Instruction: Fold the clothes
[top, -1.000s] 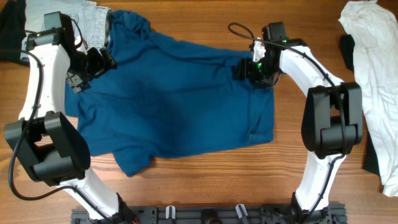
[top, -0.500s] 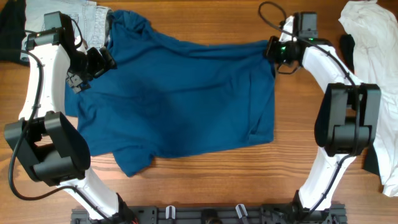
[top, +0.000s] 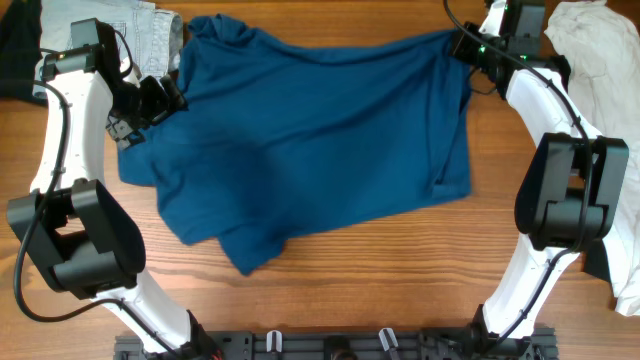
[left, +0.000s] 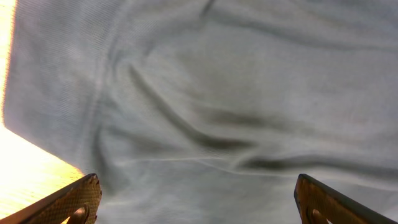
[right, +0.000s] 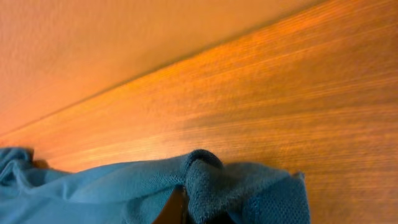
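Observation:
The clothes, a deep-blue top, lie spread across the wooden table, with a rumpled flap at the front left. My right gripper is at the top's far right corner, shut on a pinched fold of the blue cloth well above the bare wood. My left gripper hovers over the top's left edge. Its fingers stand wide apart over wrinkled cloth, holding nothing.
A pale denim piece lies at the back left beside the top. A white garment is heaped along the right edge, with a dark item next to it. More dark cloth sits in the far left corner.
My right gripper closed on the top's far right corner and dragged it back and to the right; the whole top slid that way. The left arm stayed still.

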